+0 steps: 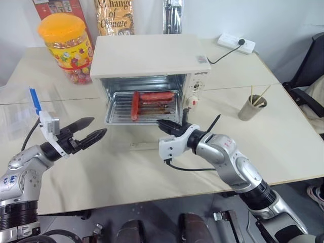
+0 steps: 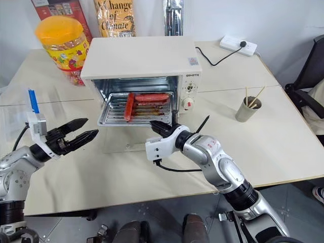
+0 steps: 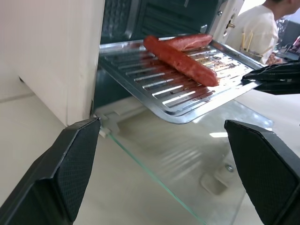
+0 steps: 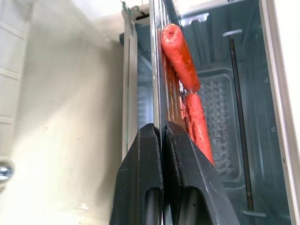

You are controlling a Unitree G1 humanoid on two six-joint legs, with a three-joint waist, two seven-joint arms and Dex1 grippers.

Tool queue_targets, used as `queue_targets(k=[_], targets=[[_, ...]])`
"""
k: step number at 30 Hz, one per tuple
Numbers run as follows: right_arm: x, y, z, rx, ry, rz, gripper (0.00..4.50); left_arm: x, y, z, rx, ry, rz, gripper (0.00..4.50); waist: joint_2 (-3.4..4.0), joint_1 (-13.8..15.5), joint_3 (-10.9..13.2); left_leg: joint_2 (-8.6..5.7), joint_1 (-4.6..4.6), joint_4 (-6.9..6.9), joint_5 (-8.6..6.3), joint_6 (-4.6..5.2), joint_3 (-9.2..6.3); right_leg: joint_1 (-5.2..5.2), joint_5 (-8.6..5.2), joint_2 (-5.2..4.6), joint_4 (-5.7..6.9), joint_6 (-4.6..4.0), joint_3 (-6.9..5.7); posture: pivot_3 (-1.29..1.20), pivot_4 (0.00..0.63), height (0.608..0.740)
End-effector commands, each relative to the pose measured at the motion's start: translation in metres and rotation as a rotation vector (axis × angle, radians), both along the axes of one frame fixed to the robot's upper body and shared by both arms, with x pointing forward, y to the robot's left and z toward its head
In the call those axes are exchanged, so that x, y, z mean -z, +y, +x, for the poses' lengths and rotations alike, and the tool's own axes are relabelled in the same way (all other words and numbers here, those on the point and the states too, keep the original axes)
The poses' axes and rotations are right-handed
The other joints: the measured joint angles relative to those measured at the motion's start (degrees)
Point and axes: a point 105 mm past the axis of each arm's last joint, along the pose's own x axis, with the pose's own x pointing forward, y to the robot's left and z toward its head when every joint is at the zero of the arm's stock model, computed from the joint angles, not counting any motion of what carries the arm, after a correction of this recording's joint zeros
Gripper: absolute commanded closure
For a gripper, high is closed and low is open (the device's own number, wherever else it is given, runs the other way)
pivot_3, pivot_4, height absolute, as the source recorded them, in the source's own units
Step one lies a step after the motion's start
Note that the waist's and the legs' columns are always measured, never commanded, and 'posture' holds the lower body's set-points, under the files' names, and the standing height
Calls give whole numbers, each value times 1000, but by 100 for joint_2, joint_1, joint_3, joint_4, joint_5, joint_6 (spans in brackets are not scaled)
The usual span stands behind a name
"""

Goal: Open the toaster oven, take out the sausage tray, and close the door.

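The left gripper [image 1: 90, 132] is hanging spread and empty off the sausage tray [image 1: 121, 107]'s left corner. The tray is jutting from the toaster oven [image 1: 147, 61] over the lowered door [image 3: 187, 159], long axis crosswise. The right gripper [image 1: 163, 124] is pinching its front rim.

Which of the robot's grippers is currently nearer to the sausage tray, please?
The right. The right gripper is shut on the front edge of the sausage tray, while the left gripper hangs open off to the tray's left, apart from it.
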Motion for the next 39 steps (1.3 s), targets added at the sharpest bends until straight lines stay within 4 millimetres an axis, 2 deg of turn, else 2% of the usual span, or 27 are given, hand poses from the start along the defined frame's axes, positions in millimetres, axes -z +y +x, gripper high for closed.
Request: queue_targets(k=[1,11,15,19,27,33,39], targets=[[-20,4,-19,-64,-75,38,4479,-14,0,-8,17,-27,-25,0,0,10,0,0,0,1,0,0,0,0,0,0,0,0,1,0,150,740],[-13,-8,-31,-92,-79,58,4479,-8,8,-12,-36,113,-102,0,-1,143,0,0,2,9,0,0,0,5,0,0,-1,0,6,0,150,740],[-17,-10,-35,-135,-109,83,4479,-9,8,-10,-61,187,-171,0,-1,168,0,0,2,12,0,0,0,6,0,0,0,-1,7,0,150,740],[-13,-10,-44,-245,-119,74,4479,-5,-3,-11,-17,311,-235,0,-2,186,-1,0,7,13,0,1,-3,13,0,0,-1,-1,8,0,150,740],[-8,-12,-51,-367,-97,54,4479,8,-22,-17,62,525,-253,0,-3,254,-1,0,17,18,0,0,-5,28,0,0,-4,-1,8,0,150,740],[-9,-17,-54,-415,-89,55,4479,16,-25,-24,90,675,-279,0,-3,282,-1,0,18,19,0,0,-6,31,0,0,-5,-1,8,0,150,740],[-12,-21,-53,-442,-75,60,4500,15,-26,-25,107,744,-342,917,-3,284,-1,0,19,22,0,1,-7,33,0,0,-5,-1,8,0,150,740]])
